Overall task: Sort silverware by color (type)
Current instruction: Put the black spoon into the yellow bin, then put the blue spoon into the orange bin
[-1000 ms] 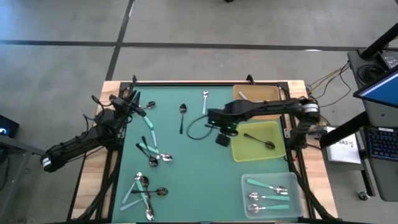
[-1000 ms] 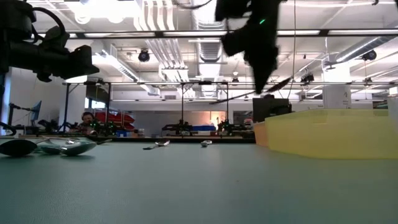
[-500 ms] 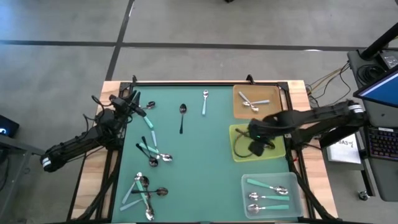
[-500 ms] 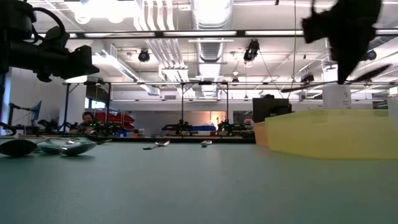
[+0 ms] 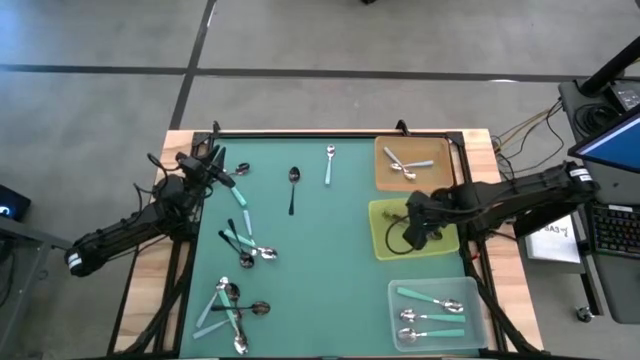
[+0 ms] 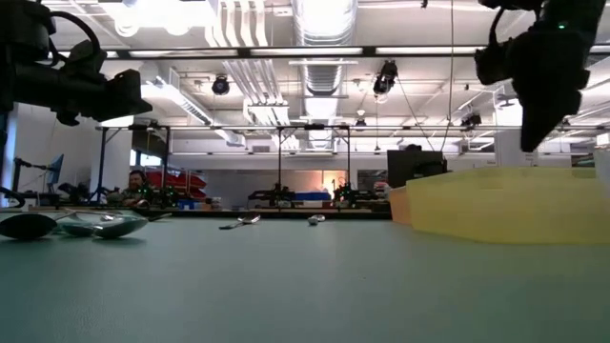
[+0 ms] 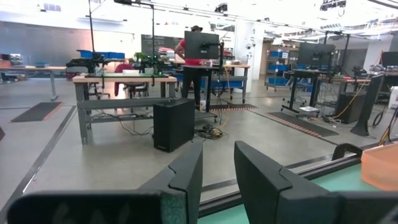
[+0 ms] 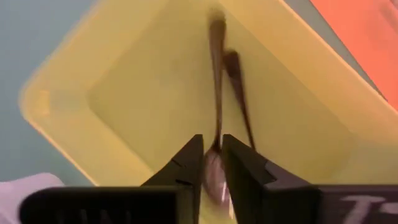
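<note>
My right gripper (image 5: 415, 235) (image 6: 538, 129) hangs over the yellow tray (image 5: 385, 245), pointing steeply down. Its fingers stand a narrow gap apart (image 8: 212, 155). Through that gap a dark spoon (image 8: 216, 106) shows blurred over the tray's floor, next to a second dark spoon (image 8: 239, 93) that lies in the tray. In the low view nothing sticks out from the fingers. Loose spoons lie on the green mat: a dark one (image 5: 293, 185), a teal-handled one (image 5: 329, 162), and mixed clusters (image 5: 240, 240) (image 5: 232, 310). My left gripper (image 5: 213, 160) (image 7: 217, 155) waits open at the far left corner.
A brown tray (image 5: 440, 150) at the far right holds silver spoons (image 5: 405, 165). A clear tray (image 5: 395, 295) at the near right holds teal-handled spoons (image 5: 430, 310). The yellow tray's wall (image 6: 496, 205) rises in the low view. A cable loops beside my right gripper.
My right gripper has carried a dark spoon from the mat's middle toward the table's right edge, to above the yellow tray, sinking a little and rolling. In the low view the spoon stuck out slanting from the fingers before; now it does not show there.
</note>
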Robot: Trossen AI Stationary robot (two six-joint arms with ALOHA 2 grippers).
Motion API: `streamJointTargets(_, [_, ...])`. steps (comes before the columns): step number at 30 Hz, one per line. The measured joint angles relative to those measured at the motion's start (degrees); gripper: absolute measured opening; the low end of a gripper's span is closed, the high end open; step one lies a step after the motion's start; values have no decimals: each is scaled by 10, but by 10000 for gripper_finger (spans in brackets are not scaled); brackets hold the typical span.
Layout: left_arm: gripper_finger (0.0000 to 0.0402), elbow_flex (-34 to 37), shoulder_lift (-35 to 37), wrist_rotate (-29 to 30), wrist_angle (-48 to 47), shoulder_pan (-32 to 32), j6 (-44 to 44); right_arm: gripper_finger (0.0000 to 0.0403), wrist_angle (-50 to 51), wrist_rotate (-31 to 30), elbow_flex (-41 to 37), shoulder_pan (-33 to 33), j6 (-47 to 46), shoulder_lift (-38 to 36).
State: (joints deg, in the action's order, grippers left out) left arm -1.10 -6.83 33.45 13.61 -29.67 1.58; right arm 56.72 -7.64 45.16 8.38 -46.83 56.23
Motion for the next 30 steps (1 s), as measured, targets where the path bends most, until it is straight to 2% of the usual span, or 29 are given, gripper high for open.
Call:
streamJointTargets(8, [77, 0, 0, 0, 0, 0, 0, 111, -143, -2, 14, -2, 38, 42])
streamJointTargets(12, [77, 0, 0, 0, 0, 0, 0, 116, -210, -49, 42, -8, 43, 92])
streamJointTargets(19, [77, 0, 0, 0, 0, 0, 0, 112, -230, -154, 149, -77, 26, 241])
streamJointTargets(26, [77, 0, 0, 0, 0, 0, 0, 116, -230, -139, 274, -188, 44, 421])
streamJointTargets(30, [77, 0, 0, 0, 0, 0, 0, 114, -232, -130, 337, -226, 37, 493])
